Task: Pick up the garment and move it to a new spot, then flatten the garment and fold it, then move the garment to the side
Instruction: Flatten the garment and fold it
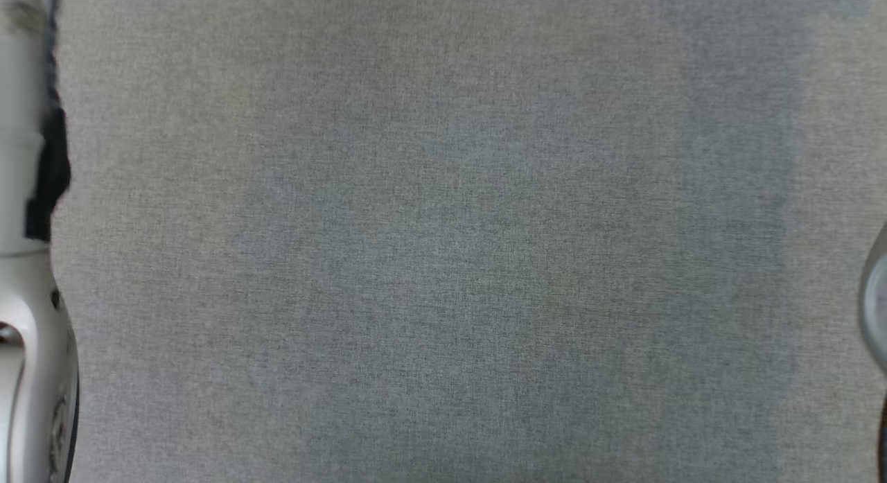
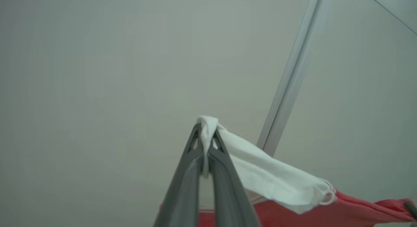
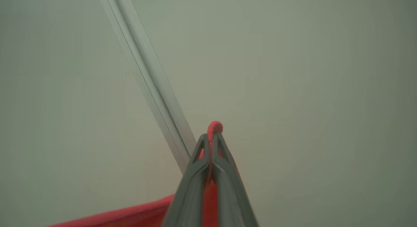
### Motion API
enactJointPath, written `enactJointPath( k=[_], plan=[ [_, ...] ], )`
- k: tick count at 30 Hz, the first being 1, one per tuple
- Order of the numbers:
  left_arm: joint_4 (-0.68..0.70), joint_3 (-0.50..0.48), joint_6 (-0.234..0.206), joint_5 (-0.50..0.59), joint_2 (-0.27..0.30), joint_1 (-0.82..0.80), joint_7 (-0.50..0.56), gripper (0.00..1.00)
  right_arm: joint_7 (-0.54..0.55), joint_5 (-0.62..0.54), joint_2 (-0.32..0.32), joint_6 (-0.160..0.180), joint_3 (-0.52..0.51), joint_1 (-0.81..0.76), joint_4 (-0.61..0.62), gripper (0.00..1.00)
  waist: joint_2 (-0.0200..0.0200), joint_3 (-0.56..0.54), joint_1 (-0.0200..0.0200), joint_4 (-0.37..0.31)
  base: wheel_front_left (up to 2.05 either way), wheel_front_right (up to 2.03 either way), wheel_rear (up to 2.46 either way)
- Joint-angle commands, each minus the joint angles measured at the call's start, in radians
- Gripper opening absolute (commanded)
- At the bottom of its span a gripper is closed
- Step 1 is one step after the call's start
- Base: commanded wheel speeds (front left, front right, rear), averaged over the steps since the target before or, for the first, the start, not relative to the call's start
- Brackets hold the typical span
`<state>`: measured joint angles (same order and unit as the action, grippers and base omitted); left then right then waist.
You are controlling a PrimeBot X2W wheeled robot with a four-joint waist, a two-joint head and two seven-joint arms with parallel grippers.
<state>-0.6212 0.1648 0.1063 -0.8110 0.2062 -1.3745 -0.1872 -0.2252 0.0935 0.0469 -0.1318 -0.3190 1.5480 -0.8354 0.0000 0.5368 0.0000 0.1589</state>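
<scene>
While jaws pinch garment (image 2: 345, 209), forearms (image 1: 28, 317) spread wide

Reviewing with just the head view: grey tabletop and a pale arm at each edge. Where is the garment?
Observer: In both pincers. The left pincer is shut on a white fold of the garment.
Operator: And the right?
Observer: The right pincer is shut on its red edge.
Operator: How does it hang?
Observer: The white part droops over red cloth that stretches sideways.
</scene>
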Motion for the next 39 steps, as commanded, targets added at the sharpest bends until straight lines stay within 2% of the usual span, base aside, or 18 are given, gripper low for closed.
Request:
enactJointPath(
  k=[1, 9, 16, 21, 28, 39],
  plan=[
    [-0.026, 0.013, 0.007, 0.017, 0.015, 0.029, -0.012, 0.00, -0.010, 0.006, 0.007, 0.002, -0.009, -0.036, -0.023, 0.00, 0.0000, 0.011, 0.0000, 0.008, 0.00, 0.00, 0.00],
    [-0.128, 0.175, 0.023, 0.063, 0.051, 0.227, -0.062, 0.00, -0.031, 0.030, 0.027, 0.002, -0.008, -0.260, -0.194, 0.00, 0.0000, -0.034, 0.0000, 0.010, 0.00, 0.00, 0.00],
    [-0.079, 0.361, 0.023, 0.005, 0.154, 0.466, -0.065, 0.00, -0.007, 0.083, 0.061, 0.002, 0.044, -0.454, -0.302, 0.00, 0.0000, -0.151, 0.0000, -0.001, 0.00, 0.00, 0.00],
    [-0.041, 0.479, 0.023, -0.048, 0.230, 0.609, -0.025, 0.00, 0.033, 0.126, 0.088, 0.002, 0.085, -0.579, -0.357, 0.00, 0.0000, -0.245, 0.0000, -0.009, 0.00, 0.00, 0.00],
    [0.006, 0.580, 0.023, -0.125, 0.299, 0.742, 0.009, 0.00, 0.063, 0.193, 0.111, 0.003, 0.123, -0.711, -0.382, 0.00, 0.0000, -0.340, 0.0000, -0.011, 0.00, 0.00, 0.00],
    [0.032, 0.677, 0.023, -0.157, 0.336, 0.876, 0.015, 0.00, 0.080, 0.328, 0.099, 0.003, 0.170, -0.865, -0.332, 0.00, 0.0000, -0.446, 0.0000, -0.015, 0.00, 0.00, 0.00]
  ],
)
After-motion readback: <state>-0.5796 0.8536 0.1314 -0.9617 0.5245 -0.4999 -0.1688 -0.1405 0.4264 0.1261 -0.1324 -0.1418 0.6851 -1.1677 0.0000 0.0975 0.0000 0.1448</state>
